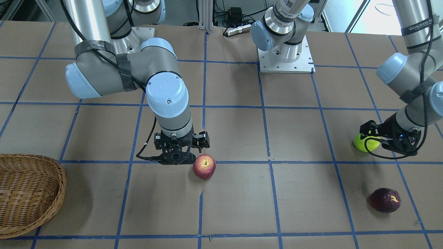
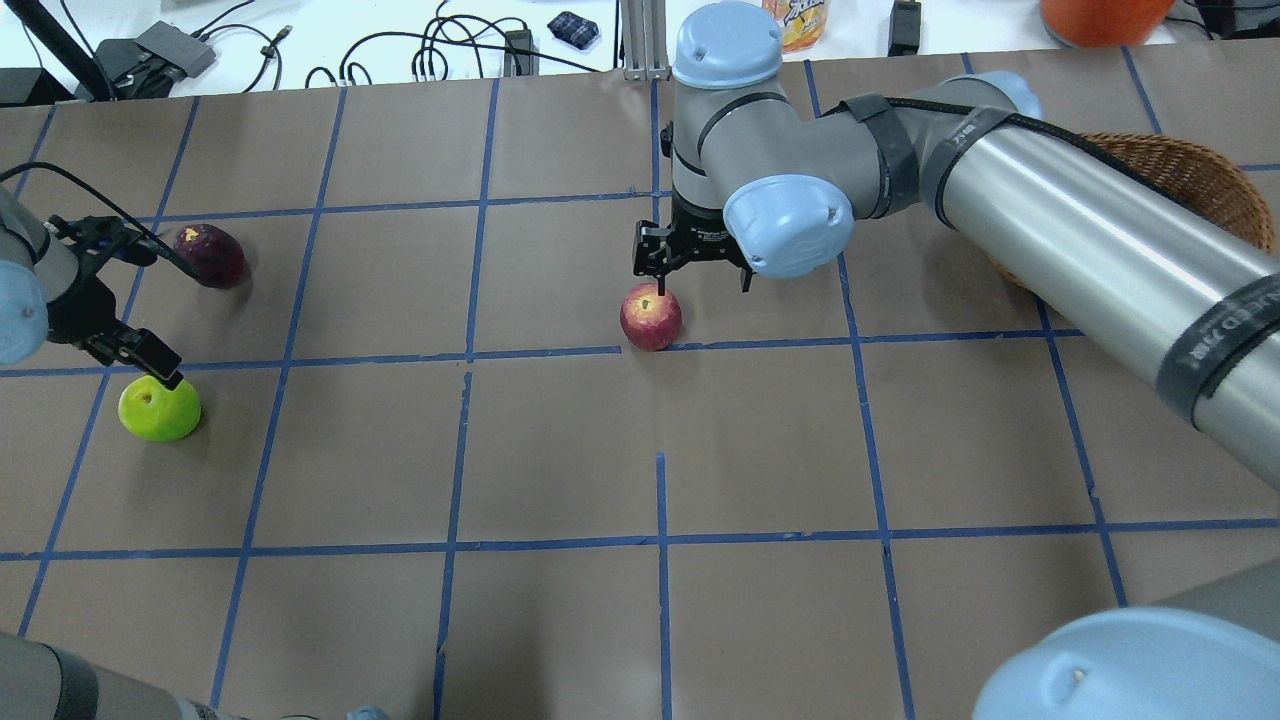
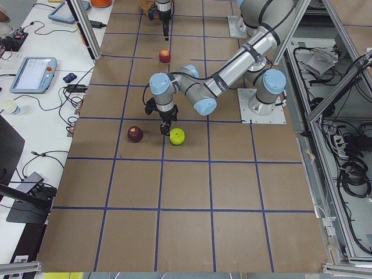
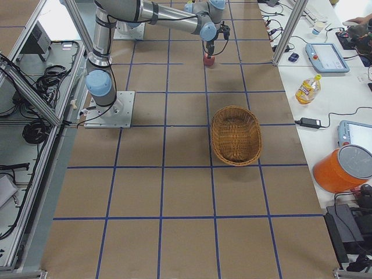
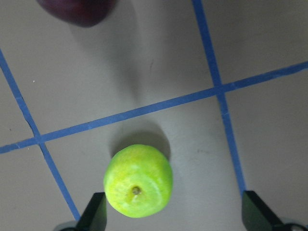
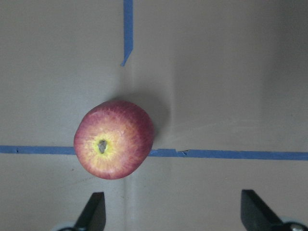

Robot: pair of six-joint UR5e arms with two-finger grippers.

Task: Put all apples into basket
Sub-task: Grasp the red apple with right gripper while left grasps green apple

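The lime green apple (image 2: 160,408) lies on the table at the left, with the dark maroon apple (image 2: 208,254) a short way beyond it. My left gripper (image 2: 125,300) hovers open just above the green apple (image 5: 138,181), which sits toward one finger (image 5: 94,214), not centred. The red apple (image 2: 650,316) lies mid-table. My right gripper (image 2: 695,260) is open and empty just above it. In the right wrist view the red apple (image 6: 114,139) is off-centre toward one finger (image 6: 94,211). The wicker basket (image 2: 1190,175) stands empty at the far right, partly hidden behind my right arm.
Brown table with a blue tape grid. My right arm's long forearm (image 2: 1100,250) spans the space between the red apple and the basket. Cables and devices lie beyond the far table edge (image 2: 450,50). In the front-facing view the basket (image 1: 27,193) is at the lower left.
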